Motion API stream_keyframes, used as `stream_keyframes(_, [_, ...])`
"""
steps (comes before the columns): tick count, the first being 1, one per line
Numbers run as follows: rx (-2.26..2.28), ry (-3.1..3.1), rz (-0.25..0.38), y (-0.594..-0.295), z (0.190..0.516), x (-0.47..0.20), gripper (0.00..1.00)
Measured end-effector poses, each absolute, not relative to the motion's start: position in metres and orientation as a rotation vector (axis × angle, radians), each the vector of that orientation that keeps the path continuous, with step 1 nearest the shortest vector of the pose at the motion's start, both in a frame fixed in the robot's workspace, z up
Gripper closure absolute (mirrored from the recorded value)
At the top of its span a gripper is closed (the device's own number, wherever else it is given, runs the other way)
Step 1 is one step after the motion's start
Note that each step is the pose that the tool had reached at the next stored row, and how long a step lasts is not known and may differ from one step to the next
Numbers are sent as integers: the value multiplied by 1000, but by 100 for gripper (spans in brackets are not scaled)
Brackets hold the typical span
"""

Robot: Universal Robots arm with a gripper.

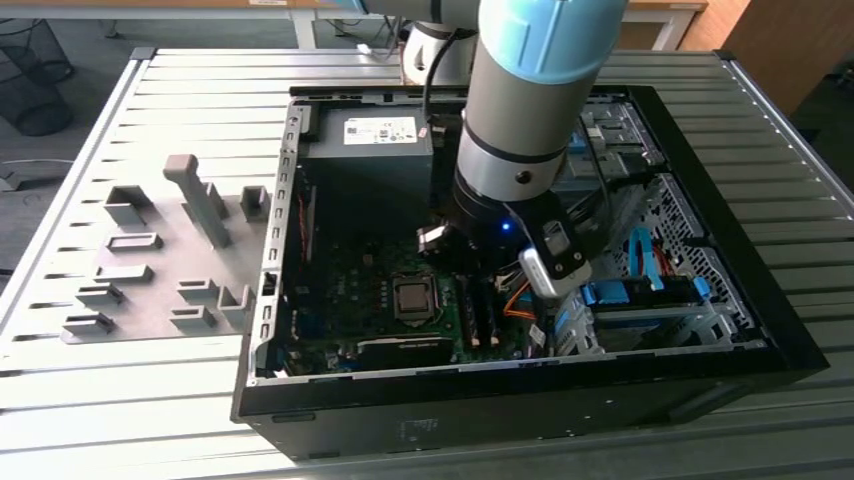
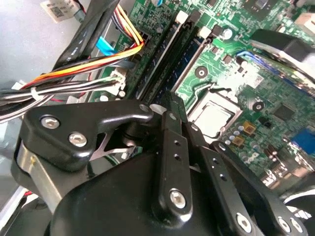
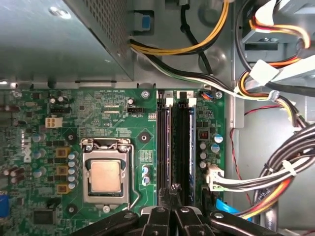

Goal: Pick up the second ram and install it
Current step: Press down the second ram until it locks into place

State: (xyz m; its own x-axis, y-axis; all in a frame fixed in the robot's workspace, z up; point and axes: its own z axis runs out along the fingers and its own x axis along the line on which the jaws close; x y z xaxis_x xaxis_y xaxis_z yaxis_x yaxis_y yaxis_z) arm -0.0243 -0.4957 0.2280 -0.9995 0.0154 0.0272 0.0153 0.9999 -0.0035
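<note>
The bench (image 1: 160, 400) carries an open computer case (image 1: 747, 330), and the arm (image 1: 534, 90) reaches down into it. Under the tool (image 1: 470, 262) lies the green motherboard (image 3: 113, 113), with the processor socket (image 3: 105, 177) off to one side of the tool's tip. A bundle of cables (image 3: 275, 167) runs on the other side. In the first wrist view the tool (image 3: 173, 192) sits clenched, fingers together, directly over the slots. The second ram (image 3: 183, 147) stands seated in its slot just ahead of the fingertips, beside the first stick (image 3: 164, 147).
</note>
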Motion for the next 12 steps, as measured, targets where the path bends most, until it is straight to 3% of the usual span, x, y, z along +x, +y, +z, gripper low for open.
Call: stream_keyframes(12, [-24, -3114, 5, -493, 236, -24, 89])
